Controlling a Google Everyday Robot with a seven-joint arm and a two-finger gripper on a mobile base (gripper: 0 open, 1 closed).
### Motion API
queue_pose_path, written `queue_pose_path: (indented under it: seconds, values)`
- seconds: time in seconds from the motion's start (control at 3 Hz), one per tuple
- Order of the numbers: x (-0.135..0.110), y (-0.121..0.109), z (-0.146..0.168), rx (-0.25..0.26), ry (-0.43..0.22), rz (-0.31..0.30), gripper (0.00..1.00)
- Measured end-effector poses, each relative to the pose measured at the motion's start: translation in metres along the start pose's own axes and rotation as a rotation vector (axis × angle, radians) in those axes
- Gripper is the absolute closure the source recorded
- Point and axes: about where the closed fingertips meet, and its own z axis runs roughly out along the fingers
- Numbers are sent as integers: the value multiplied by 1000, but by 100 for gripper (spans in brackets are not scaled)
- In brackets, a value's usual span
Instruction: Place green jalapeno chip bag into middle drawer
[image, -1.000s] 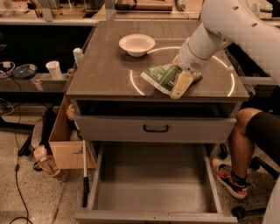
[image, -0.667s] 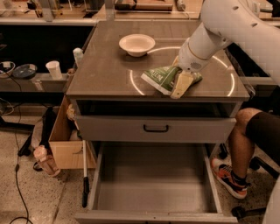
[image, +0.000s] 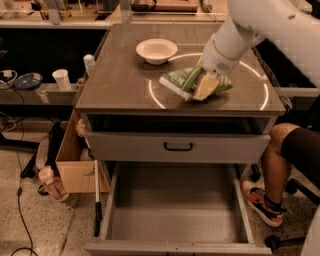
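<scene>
The green jalapeno chip bag (image: 184, 80) is at the right middle of the cabinet top (image: 120, 85), its left end slightly raised. My gripper (image: 205, 86) comes down from the upper right on the white arm (image: 250, 25) and is shut on the bag's right part, one yellowish finger (image: 206, 88) lying across it. The middle drawer (image: 175, 205) stands pulled out low at the front, with a bare grey floor. Above it is a shut grey drawer front with a black handle (image: 178, 146).
A cream round bowl (image: 156, 50) sits at the back of the top. A cardboard box (image: 75, 160) and a bottle (image: 50, 182) stand left of the cabinet. A person's leg (image: 282, 150) and shoe (image: 260, 202) are close on the right.
The gripper and the bag have shifted slightly up and to the left; the bag's left end has lifted a little off the top.
</scene>
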Motion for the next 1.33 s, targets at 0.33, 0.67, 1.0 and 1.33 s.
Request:
queue_pose_path:
  seconds: [0.33,0.67,1.0,1.33]
  values:
    - [-9,-8,-25,36,7,-5,100]
    - [-13,-12,-43,59,0,-11,100]
    - [-19,5,-73,64,-69,-80,100]
    - [-17,23,-88,49,-118,-132,100]
